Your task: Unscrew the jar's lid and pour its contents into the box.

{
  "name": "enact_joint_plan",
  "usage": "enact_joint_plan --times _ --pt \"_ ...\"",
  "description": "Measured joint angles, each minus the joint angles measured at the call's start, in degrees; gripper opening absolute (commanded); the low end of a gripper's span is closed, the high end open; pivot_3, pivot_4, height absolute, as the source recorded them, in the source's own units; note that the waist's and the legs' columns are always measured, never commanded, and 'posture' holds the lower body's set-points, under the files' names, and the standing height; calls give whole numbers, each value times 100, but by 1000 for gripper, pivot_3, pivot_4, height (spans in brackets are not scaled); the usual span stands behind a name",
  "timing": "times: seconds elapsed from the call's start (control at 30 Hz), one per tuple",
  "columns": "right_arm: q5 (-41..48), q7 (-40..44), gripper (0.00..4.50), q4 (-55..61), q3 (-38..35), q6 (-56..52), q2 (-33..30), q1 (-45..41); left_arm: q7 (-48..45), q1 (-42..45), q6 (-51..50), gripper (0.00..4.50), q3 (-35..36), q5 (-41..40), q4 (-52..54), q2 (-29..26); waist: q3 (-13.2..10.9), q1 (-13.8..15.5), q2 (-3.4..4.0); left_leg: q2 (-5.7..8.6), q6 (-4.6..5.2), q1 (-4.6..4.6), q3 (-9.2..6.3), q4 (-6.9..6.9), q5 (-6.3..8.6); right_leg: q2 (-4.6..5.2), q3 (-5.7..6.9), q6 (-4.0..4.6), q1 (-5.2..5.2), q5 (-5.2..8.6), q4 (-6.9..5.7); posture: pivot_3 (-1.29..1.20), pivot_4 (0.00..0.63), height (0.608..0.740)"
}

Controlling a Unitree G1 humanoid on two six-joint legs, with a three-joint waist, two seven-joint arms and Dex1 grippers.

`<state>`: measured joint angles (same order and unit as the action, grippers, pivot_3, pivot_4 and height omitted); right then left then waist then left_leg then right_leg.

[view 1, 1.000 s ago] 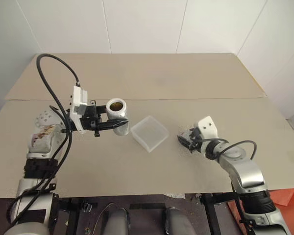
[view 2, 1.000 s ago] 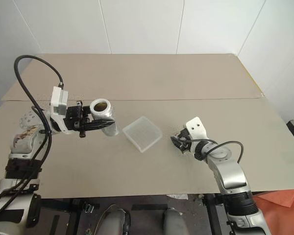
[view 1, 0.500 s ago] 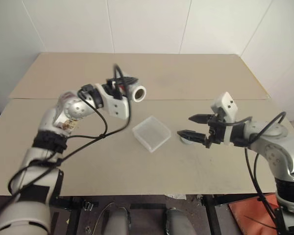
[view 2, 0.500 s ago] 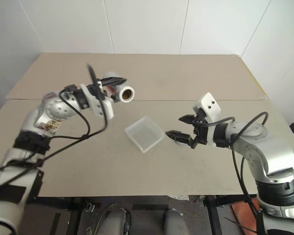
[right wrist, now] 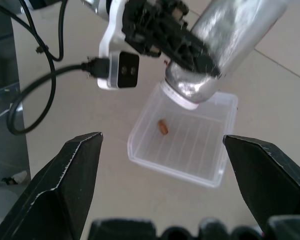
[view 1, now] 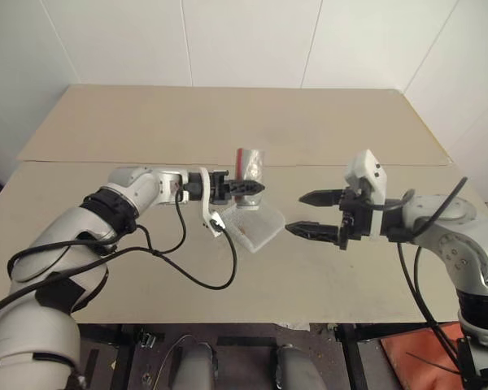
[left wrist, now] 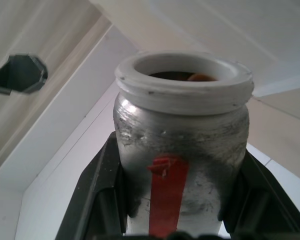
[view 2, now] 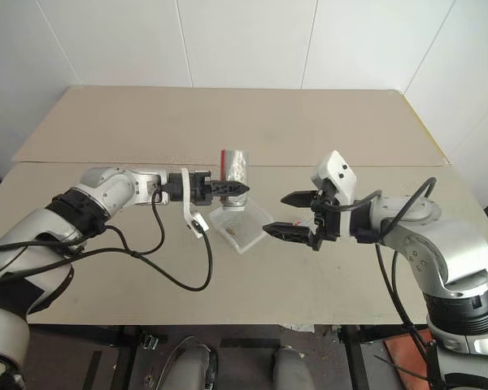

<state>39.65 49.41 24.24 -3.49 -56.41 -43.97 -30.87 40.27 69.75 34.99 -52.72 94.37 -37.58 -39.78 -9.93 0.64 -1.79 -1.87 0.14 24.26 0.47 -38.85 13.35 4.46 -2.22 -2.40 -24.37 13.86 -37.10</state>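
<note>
Head views: left gripper [view 2: 228, 188] clamps the jar [view 2: 233, 177] upended over the box [view 2: 242, 227] | Right wrist: right gripper [right wrist: 162, 150] wide open, empty; one bit [right wrist: 163, 126] in box | Step: pouring; next, check jar empty.

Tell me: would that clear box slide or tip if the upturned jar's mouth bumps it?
Probably slides: the box looks thin, shallow plastic holding just one small bit, so light. Tipping seems unlikely; it sits flat and wide under the jar.
</note>
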Motion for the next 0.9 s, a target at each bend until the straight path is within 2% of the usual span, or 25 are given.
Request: enact_joint_plan --times 0.23,0.3,0.4,0.5,0.6,0.67,0.73,0.83,0.9 --pt "111 -148 4480 174 -47 10 8 1 -19 76 -79 1932 9 -234 -463 140 0 10 0 0 0 2 -1 -3 0 1 3 0 2 0 -1 0 150 740" --pt "118 -165 4480 175 -46 21 8 2 -125 93 -13 1932 115 -503 -504 149 0 6 0 0 0 2 -1 -3 0 1 3 0 2 0 -1 0 150 740" --pt "122 -170 4480 170 -46 94 8 2 -604 61 242 1932 567 -1386 -619 125 0 -5 0 -2 0 1 -1 -3 0 0 2 0 0 0 -1 0 150 740" --pt "125 -133 4480 151 -46 149 7 5 -1428 -190 678 1932 1402 -2879 -723 78 0 -39 0 -4 0 -2 0 -2 0 0 1 2 1 -1 -2 0 150 740" --pt "124 -105 4480 131 -34 217 7 5 -2980 -965 530 1932 2425 -5011 -518 236 4 -56 8 -6 0 -8 3 -5 0 1 -1 2 7 -2 -7 0 150 740" --pt "122 -85 4480 100 -15 255 12 0 -4376 -1792 -452 1932 3208 -6795 155 632 5 -75 9 -8 0 -7 4 -9 0 1 -1 3 9 -2 -13 0 150 740" --pt "122 -49 4480 89 28 336 45 -8 -5391 -2390 -1511 1932 3616 -8007 791 919 5 -84 8 -8 0 -4 -2 -13 -1 -1 4 3 9 -2 -10 0 150 740" --pt "105 58 4480 27 78 472 82 -18 -6189 -2982 -3192 1932 4415 -9574 1878 1233 5 -109 8 -7 0 -4 -6 -14 0 -2 3 2 12 -2 -10 0 150 740" --pt "87 68 4480 -30 84 544 83 -19 -6404 -3233 -4176 1932 4853 -10353 2552 1348 5 -122 8 -7 0 -7 -9 -16 0 -2 3 3 15 -2 -9 0 150 740"
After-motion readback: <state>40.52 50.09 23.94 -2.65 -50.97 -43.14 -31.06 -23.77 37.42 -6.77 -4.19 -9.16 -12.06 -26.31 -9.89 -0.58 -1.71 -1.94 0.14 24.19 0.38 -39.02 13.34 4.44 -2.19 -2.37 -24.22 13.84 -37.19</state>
